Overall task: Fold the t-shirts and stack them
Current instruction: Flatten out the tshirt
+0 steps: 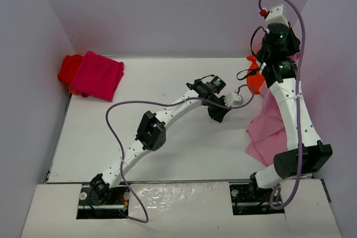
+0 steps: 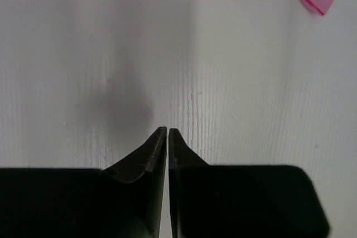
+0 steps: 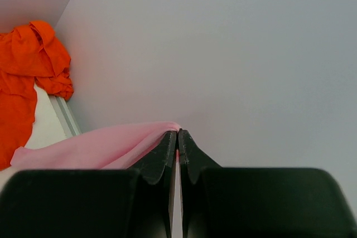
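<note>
Here the white table (image 1: pixel 167 154) stands between pale walls (image 1: pixel 167 9). My right pincer (image 3: pixel 178 133) is closed on the pink shirt (image 1: pixel 268 132), which hangs at the right edge. My left pincer (image 2: pixel 168 132) is closed and empty over bare table. Far left, the magenta shirt (image 1: pixel 99 76) covers most of the red shirt (image 1: pixel 68 68). My right arm half hides the orange shirt (image 1: pixel 255 82).

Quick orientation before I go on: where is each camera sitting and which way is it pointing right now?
Top external: above and behind the bases, looking down on the table; left arm and right arm show.
Left wrist: on the left arm, facing down at bare table; its shut left pincer shows.
Right wrist: raised, facing the wall; right pincer shut on the light pink t-shirt.
Shared: top and right wrist both show that shirt and the orange t-shirt.
</note>
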### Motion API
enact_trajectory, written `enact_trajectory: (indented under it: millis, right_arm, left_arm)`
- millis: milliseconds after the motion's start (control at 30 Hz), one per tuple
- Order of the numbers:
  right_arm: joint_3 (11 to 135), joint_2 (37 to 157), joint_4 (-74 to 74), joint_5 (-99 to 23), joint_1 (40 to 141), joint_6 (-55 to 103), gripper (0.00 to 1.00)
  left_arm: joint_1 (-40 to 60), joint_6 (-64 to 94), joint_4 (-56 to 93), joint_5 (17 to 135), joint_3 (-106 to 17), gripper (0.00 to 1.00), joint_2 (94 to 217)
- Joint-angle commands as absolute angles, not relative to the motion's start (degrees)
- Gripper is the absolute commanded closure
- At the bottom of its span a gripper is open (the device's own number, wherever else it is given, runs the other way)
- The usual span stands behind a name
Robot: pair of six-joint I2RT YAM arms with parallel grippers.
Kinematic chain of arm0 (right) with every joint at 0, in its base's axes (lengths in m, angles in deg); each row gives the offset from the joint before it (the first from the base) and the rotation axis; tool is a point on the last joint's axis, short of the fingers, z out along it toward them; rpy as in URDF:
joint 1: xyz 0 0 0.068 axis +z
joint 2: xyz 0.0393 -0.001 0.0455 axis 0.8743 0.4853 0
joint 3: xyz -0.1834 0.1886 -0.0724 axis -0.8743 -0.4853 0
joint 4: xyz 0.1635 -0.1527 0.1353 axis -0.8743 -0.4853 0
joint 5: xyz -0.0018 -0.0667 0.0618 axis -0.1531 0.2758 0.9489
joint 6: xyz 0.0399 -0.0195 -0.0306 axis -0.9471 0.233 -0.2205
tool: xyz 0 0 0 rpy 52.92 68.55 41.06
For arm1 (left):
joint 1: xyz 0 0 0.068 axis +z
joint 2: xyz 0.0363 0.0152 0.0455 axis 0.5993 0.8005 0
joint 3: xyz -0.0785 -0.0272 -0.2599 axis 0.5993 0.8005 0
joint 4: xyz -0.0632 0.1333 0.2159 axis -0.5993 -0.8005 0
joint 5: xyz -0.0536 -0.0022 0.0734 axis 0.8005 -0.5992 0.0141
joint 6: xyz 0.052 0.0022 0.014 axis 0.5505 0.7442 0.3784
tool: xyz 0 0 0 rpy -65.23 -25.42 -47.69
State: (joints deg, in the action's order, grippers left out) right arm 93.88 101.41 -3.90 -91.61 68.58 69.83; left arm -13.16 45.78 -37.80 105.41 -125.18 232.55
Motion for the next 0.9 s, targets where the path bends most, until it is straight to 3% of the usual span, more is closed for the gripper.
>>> enact_trajectory:
  millis: [0,200,367,467,567,700,867]
  right_arm:
    - [96.8,97.2,-3.1,-90.7,68.9,66.4,1.00]
    - [97.5,96.3,-4.1,-90.5,68.0,64.4,1.00]
    - [100.0,97.5,-6.0,-88.7,67.3,64.5,1.00]
    - [99.4,98.6,-10.3,-84.3,67.4,61.4,1.00]
    - [98.5,99.1,-14.7,-72.6,69.0,56.8,1.00]
    - [101.8,101.8,-18.4,-68.0,75.0,58.9,1.00]
    - [104.5,105.8,-21.2,-62.9,84.0,61.3,1.00]
  left_arm:
    - [-14.1,40.0,-33.6,112.3,-132.6,0.97,232.4]
    - [-17.1,41.1,-34.7,117.3,-138.7,0.95,237.2]
    - [-19.3,44.9,-37.1,117.9,-132.7,0.92,234.9]
    - [-20.7,45.1,-37.9,118.7,-132.7,0.92,234.4]
    - [-22.4,48.7,-41.3,118.8,-132.1,0.93,232.4]
    - [-22.7,52.5,-44.2,115.8,-126.4,1.00,228.8]
    - [-17.8,50.5,-41.1,110.4,-110.9,1.00,217.0]
